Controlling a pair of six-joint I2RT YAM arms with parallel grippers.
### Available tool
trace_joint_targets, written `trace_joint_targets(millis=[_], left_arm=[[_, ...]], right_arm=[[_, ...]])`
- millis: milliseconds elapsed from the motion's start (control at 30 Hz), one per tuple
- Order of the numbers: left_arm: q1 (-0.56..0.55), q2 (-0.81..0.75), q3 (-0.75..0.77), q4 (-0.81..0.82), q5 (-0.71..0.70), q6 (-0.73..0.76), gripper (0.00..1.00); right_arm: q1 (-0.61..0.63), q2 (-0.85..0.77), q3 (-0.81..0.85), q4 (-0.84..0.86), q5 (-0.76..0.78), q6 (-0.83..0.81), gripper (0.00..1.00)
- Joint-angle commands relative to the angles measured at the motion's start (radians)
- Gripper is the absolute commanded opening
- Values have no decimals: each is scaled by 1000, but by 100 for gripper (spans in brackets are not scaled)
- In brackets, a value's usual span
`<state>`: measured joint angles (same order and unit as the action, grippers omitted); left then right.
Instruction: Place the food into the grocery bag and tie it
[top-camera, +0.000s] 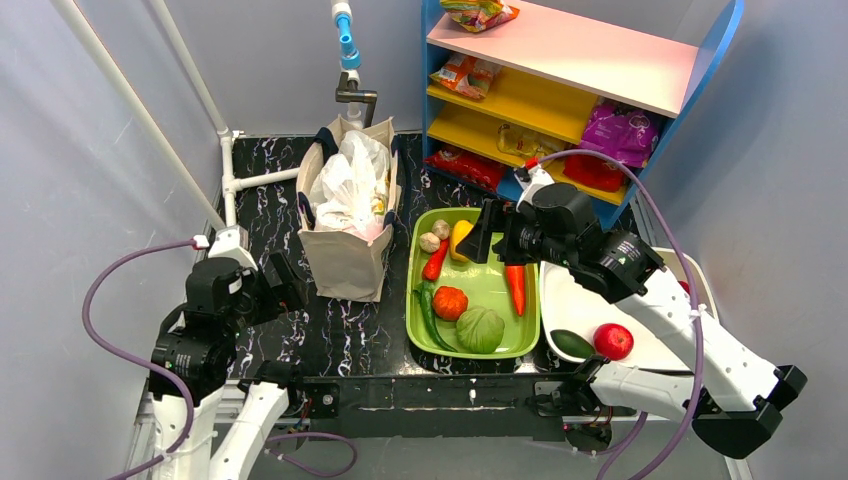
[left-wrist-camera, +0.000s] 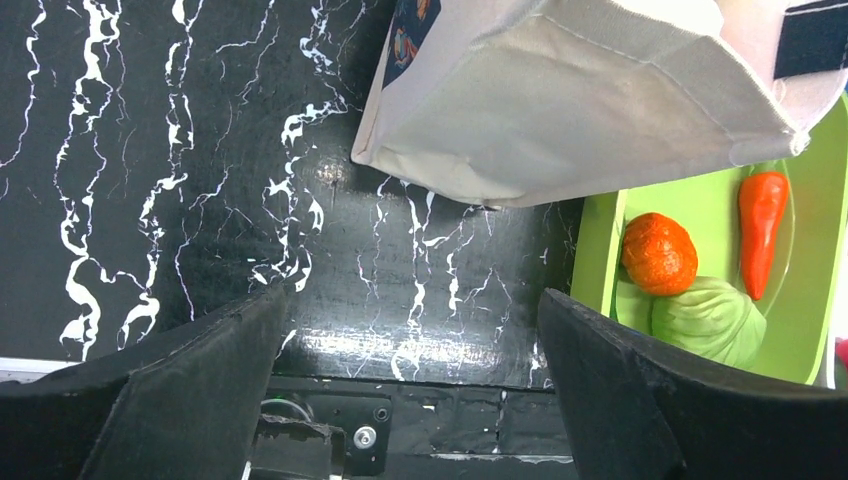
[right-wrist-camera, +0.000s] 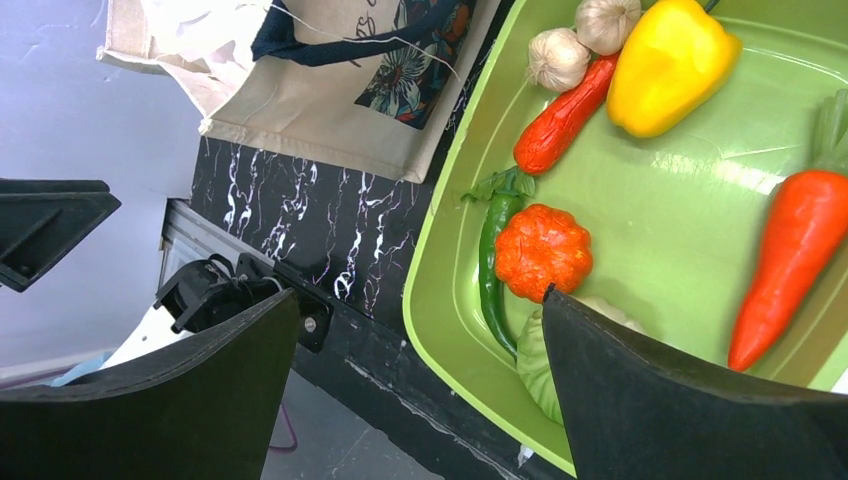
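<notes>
The white plastic grocery bag (top-camera: 350, 180) sits bunched up inside a beige canvas tote (top-camera: 345, 255) at the table's middle back. A purple snack packet (top-camera: 620, 130) and an orange-yellow snack packet (top-camera: 465, 72) lie on the shelf at the back right. No banana or peach shows. My left gripper (top-camera: 285, 285) is open and empty, well above the table to the left of the tote; its wrist view shows the tote's base (left-wrist-camera: 580, 110). My right gripper (top-camera: 490, 235) is open and empty above the green tray (top-camera: 525, 345), to the right of the tote (right-wrist-camera: 340, 80).
The green tray (right-wrist-camera: 440, 300) holds a yellow pepper (right-wrist-camera: 668, 65), garlic (right-wrist-camera: 558, 58), red chilli (right-wrist-camera: 562, 118), green chilli (right-wrist-camera: 490, 270), orange pumpkin (right-wrist-camera: 543, 250), carrot (right-wrist-camera: 795, 260) and cabbage (top-camera: 480, 328). A white tray (top-camera: 640, 350) holds a red apple (top-camera: 613, 340).
</notes>
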<state>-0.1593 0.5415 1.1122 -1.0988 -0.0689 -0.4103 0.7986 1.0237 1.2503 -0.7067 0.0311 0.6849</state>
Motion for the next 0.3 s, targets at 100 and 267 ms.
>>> trace_joint_targets(millis=[100,267], left_arm=[[-3,28,-23,22,43,27,98],[-3,33,-32,40,57,33,98]], right_arm=[[-4,-12,23,16,-12,-17,95],[-8,-68,-57,116,10,10,98]])
